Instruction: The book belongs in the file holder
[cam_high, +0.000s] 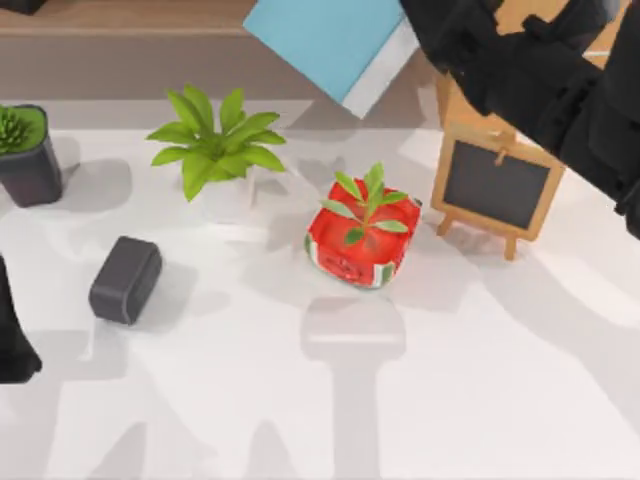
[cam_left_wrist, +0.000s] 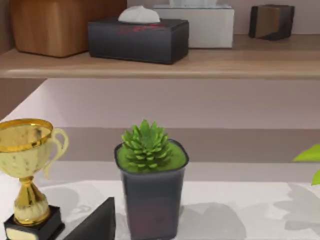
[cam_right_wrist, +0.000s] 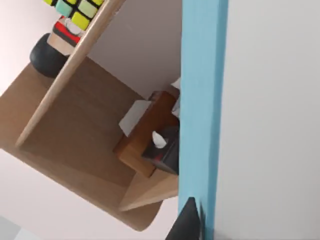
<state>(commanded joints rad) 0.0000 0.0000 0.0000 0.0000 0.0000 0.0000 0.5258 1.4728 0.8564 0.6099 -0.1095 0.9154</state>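
The book (cam_high: 335, 40), light blue with white page edges, hangs tilted high over the table's back edge, in front of the shelf. My right gripper (cam_high: 425, 35) holds it by its right corner. In the right wrist view the book's blue cover (cam_right_wrist: 202, 100) runs up the picture, and one black fingertip (cam_right_wrist: 187, 222) presses against it. I cannot tell which thing is the file holder; a brown wooden box (cam_left_wrist: 62, 25) stands on the shelf. My left arm (cam_high: 15, 340) is parked at the table's left edge.
On the table stand a red plant pot (cam_high: 362, 240), a leafy plant in a white pot (cam_high: 218, 150), a dark succulent pot (cam_high: 28, 155), a dark grey block (cam_high: 125, 280) and a small wooden easel blackboard (cam_high: 497, 180). A gold trophy (cam_left_wrist: 27, 165) and tissue boxes (cam_left_wrist: 137, 37) are nearby.
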